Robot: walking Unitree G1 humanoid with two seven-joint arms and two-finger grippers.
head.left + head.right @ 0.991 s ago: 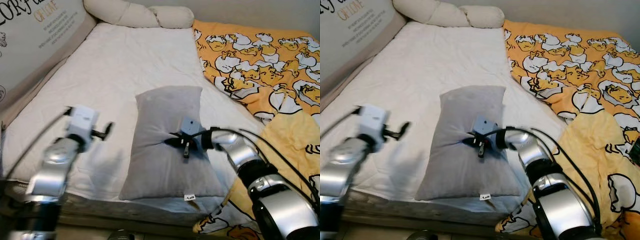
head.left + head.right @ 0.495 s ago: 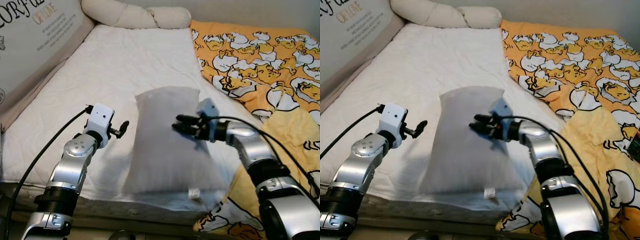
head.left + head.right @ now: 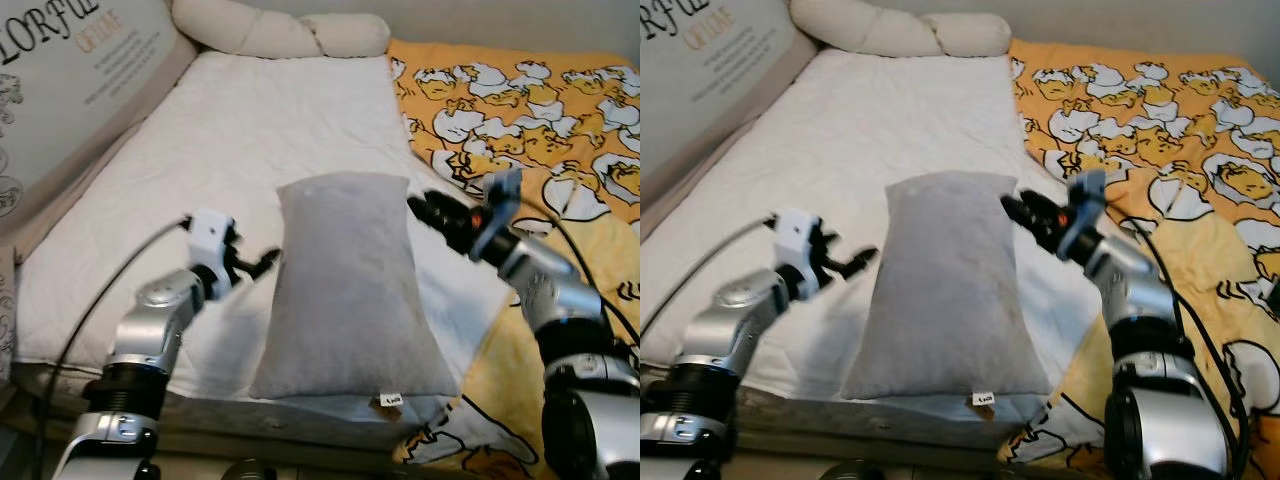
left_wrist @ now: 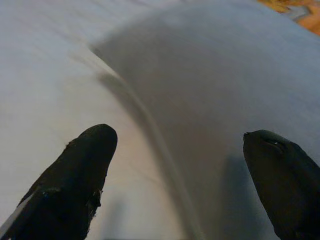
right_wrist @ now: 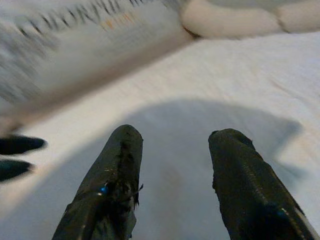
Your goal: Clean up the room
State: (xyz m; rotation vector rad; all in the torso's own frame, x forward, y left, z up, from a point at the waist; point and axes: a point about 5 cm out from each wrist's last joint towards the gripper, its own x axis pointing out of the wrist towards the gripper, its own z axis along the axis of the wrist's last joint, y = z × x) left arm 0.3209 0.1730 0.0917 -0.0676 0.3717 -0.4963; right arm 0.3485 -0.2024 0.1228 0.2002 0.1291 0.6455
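Observation:
A grey pillow [image 3: 345, 290] lies flat on the white sheet [image 3: 250, 130] near the bed's front edge, long side pointing up the bed. My left gripper [image 3: 266, 260] is open at the pillow's left edge, its fingers [image 4: 95, 150] spread wide with the pillow's seam [image 4: 150, 130] between them. My right gripper [image 3: 422, 204] hovers open just off the pillow's upper right corner, holding nothing. In the right wrist view its fingers [image 5: 125, 160] point across the pillow [image 5: 175, 165] toward the left gripper.
A yellow duck-print blanket [image 3: 530, 110] covers the right side of the bed and hangs over its front. A long cream bolster [image 3: 270, 35] lies at the head. A padded panel with lettering [image 3: 70, 80] lines the left side.
My right gripper has let go of the pillow's middle and drawn back to its upper right corner. The pillow has settled flat. My left gripper has moved in to the pillow's left edge.

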